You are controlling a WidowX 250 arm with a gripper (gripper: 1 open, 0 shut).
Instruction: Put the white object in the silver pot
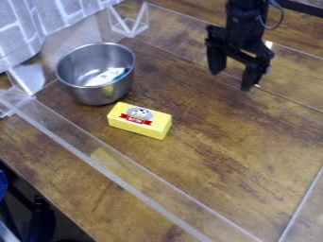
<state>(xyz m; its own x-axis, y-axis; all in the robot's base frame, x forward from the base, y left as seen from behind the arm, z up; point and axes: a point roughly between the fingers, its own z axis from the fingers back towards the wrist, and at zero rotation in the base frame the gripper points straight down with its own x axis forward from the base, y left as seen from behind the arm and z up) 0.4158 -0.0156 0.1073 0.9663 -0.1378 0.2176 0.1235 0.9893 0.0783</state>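
The silver pot (94, 72) stands on the wooden table at the left, round and shiny, and a white and blue object lies inside it. My gripper (232, 75) hangs at the upper right, far from the pot, pointing down over bare wood. It is open, with nothing between its black fingers (214, 66). The white object is visible in this view; it is in the pot.
A yellow block (139, 120) with a red label lies just in front of the pot. A checked grey cloth (28, 38) is bunched at the back left. Clear plastic walls (89, 151) run along the table's front-left edge and its back.
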